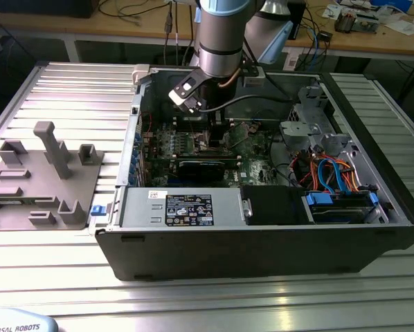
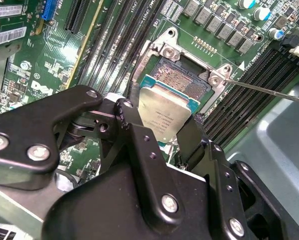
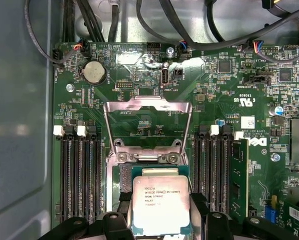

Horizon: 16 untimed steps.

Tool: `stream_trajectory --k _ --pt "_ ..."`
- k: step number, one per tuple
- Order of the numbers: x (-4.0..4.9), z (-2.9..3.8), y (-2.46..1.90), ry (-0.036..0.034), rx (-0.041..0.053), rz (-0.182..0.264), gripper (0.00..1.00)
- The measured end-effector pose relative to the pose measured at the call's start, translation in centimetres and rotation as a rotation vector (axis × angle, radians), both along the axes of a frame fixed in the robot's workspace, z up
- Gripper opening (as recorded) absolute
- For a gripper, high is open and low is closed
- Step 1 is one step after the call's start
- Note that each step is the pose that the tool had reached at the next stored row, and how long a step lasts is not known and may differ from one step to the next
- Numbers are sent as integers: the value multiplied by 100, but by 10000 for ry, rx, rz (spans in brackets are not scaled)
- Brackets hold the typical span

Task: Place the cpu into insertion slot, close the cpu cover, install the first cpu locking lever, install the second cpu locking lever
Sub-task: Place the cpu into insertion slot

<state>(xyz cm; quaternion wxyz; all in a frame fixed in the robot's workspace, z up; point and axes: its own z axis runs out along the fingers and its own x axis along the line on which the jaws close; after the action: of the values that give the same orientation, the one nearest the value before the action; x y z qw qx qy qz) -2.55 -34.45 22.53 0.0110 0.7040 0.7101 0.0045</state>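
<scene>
In both wrist views my gripper (image 2: pixel 162 122) (image 3: pixel 161 212) is shut on the cpu (image 2: pixel 164 112) (image 3: pixel 161 202), a silver-topped square chip held by two opposite edges between the black fingers (image 3: pixel 123 204). The cpu hangs over the insertion slot (image 2: pixel 182 75) (image 3: pixel 125 175); part of the slot's dark pin field shows past the chip, and I cannot tell whether they touch. The cpu cover (image 3: pixel 147 107), a silvery windowed frame, stands swung open at the far side of the slot. A thin locking lever (image 2: pixel 269 91) sticks out, unlatched. In the exterior view the arm (image 1: pixel 221 48) reaches down into the computer case (image 1: pixel 262 242).
Black memory slots (image 3: pixel 79 175) (image 3: pixel 212 175) flank the socket on both sides. The grey case wall (image 3: pixel 19 125) and cables (image 3: pixel 189 30) are close by. In the exterior view a grey fixture (image 1: pixel 41 173) lies on the exterior view's left, and a drive cage (image 1: pixel 338 200) on its right.
</scene>
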Motion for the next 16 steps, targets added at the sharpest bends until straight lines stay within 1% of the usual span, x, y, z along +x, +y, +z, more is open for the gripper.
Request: stream_trajectory --k 2,3,4,5,9,11,16 --pt "0 -10 0 0 -1 0 54" --pt "0 -29 0 0 0 0 54" --pt "-7 -63 34 0 -1 -1 54" --pt "-10 -69 42 -1 1 -1 54" --pt "-34 -83 44 0 0 -3 54" --pt "-67 -101 46 0 -1 -10 54" --pt "-107 -118 47 0 -1 -20 54"
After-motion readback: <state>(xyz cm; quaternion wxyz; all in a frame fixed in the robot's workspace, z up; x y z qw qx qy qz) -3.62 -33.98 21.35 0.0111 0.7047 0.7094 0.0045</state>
